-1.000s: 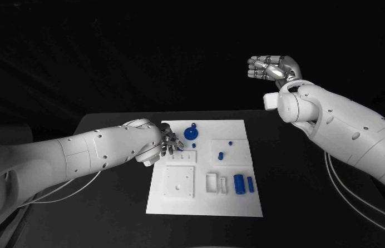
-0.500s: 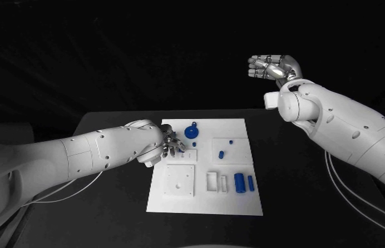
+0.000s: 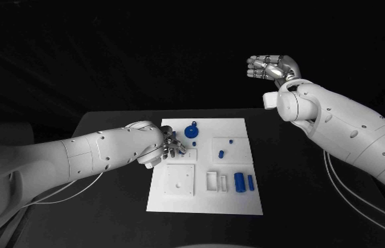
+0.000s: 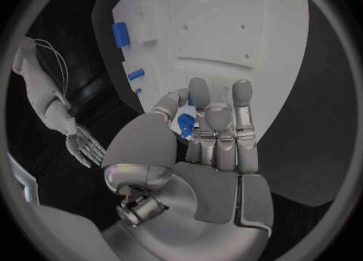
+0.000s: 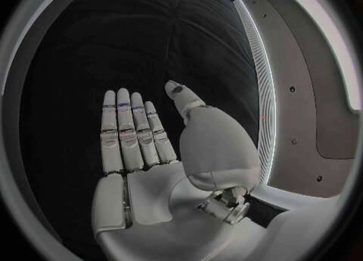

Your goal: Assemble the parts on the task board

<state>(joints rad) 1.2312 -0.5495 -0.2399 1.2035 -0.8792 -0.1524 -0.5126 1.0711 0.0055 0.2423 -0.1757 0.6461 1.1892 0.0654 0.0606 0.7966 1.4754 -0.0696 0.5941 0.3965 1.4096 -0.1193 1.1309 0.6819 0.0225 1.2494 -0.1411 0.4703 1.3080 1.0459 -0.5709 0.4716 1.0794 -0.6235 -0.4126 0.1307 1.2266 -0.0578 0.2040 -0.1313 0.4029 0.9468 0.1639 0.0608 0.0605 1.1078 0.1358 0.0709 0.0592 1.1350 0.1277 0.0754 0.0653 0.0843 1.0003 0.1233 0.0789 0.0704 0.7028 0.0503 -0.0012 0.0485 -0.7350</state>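
My left hand (image 3: 170,146) is low over the board's (image 3: 241,203) left edge, fingers (image 4: 217,118) pinching a small blue part (image 4: 186,123). My right hand (image 3: 271,67) is raised well beyond the table (image 3: 112,214), fingers straight, holding nothing. Other blue parts (image 3: 243,183) lie on the board.

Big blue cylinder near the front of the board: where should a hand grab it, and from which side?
Judging from the head view, the blue cylinder lies flat on the board, long axis running front to back, a thinner blue bar close on its right. Probably best pinched mid-length across its round sides, coming straight down. The right hand is free, raised off the table.
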